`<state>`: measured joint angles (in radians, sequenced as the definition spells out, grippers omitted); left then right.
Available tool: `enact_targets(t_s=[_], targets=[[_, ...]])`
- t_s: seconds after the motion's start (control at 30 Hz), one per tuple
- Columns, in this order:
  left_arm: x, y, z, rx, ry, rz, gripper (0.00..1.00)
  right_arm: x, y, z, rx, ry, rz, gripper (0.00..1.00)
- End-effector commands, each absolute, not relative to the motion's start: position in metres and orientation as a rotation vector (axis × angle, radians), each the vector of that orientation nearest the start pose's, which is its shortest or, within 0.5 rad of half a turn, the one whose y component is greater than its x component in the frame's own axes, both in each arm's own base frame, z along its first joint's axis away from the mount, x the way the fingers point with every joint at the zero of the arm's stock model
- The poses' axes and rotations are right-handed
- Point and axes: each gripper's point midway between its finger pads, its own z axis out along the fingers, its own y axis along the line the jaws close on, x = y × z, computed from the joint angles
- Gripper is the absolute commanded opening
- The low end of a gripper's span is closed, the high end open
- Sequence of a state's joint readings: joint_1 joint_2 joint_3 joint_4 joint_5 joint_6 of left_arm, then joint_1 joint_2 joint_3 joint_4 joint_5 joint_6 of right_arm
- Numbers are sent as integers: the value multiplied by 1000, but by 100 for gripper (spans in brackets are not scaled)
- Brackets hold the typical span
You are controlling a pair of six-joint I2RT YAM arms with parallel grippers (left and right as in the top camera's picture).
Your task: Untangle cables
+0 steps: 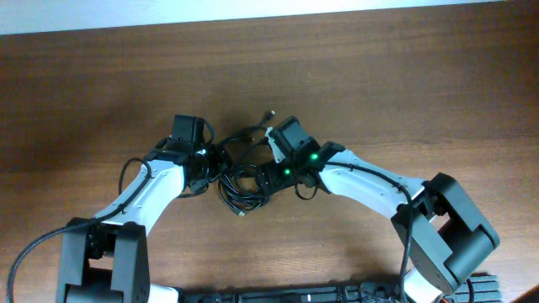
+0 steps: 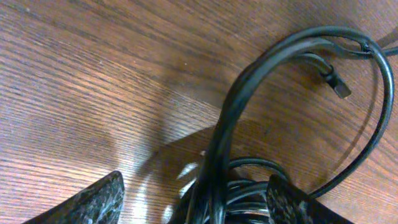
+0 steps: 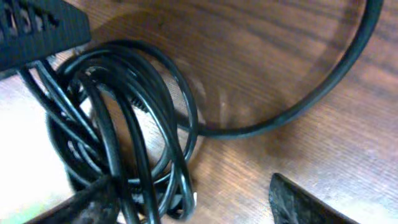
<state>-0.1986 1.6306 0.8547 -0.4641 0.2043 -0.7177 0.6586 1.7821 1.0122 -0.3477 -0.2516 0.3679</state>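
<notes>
From above, the cables (image 1: 240, 181) lie as one knotted bundle on the table (image 1: 404, 84), squeezed between the two arms. The left gripper (image 1: 206, 164) has the bundle at its 3 o'clock and the right gripper (image 1: 268, 172) has it at 9 o'clock. Both look to be right up against it, so neither is clearly nearer. The bundle's long axis runs roughly from 1 to 7 o'clock, with one plug tip (image 1: 269, 112) sticking out at the top and a pale tip (image 1: 242, 215) at the bottom.

In the left wrist view, the fingers (image 2: 93, 202) stand well apart. A thick run of strands rises between them from 6 o'clock and bends over toward 2 o'clock. A small plug (image 2: 339, 87) hangs inside that loop and points to about 5 o'clock.

In the right wrist view, this pincer is spread wide too, with nothing gripped. The coils lie off-centre at about 10 o'clock, over its left finger (image 3: 87, 202). One loose strand (image 3: 311, 93) sweeps away to 1 o'clock. I'd say the pull has to go sideways, across the bundle's long axis.
</notes>
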Motion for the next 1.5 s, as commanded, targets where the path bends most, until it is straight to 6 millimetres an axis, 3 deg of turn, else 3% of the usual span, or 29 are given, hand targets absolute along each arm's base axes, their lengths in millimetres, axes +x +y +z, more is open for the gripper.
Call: enact_targets(t_s=[0.0,0.03,0.1,0.2,0.27,0.33,0.43,0.57,0.63,0.77,0.83,0.9,1.07,1.37,1.4,1.43,1.47], targets=[[319,-99,25,-680,2797,-483,72,299,277,23,-473,2737,556,49],[317,-99,25,-671,2806,-482,65,295,279,16,-481,2757,577,39],[317,-100,31,-588,2812,-501,50,292,281,10,-483,2781,601,28],[315,-101,56,-473,2780,-534,41,293,283,12,-485,2773,614,28],[302,-98,81,-415,2756,-531,42,293,283,11,-485,2773,613,30],[290,-95,91,-399,2763,-518,45,293,283,12,-485,2772,614,32],[270,-92,76,-398,2847,-408,49,293,283,12,-485,2772,613,34],[265,-108,49,-404,2862,-399,47,293,283,12,-485,2772,613,34],[266,-101,36,-471,2873,-317,47,293,283,12,-485,2772,613,34],[270,-102,12,-509,2912,-297,37,293,283,12,-485,2772,613,34],[266,-108,2,-512,2952,-326,27,293,283,12,-485,2773,613,34],[264,-109,-7,-518,2982,-321,26,293,283,12,-485,2772,613,34],[251,-119,-11,-448,3031,-301,16,293,283,11,-485,2773,613,34],[207,-100,-15,-443,3190,-81,31,293,283,11,-485,2773,613,34],[206,-99,-15,-443,3190,-69,28,293,283,11,-485,2773,613,34],[210,-99,-15,-440,3175,-69,13,293,283,11,-485,2773,613,32],[214,-101,-13,-438,3163,-81,0,292,283,11,-486,2773,613,22]])
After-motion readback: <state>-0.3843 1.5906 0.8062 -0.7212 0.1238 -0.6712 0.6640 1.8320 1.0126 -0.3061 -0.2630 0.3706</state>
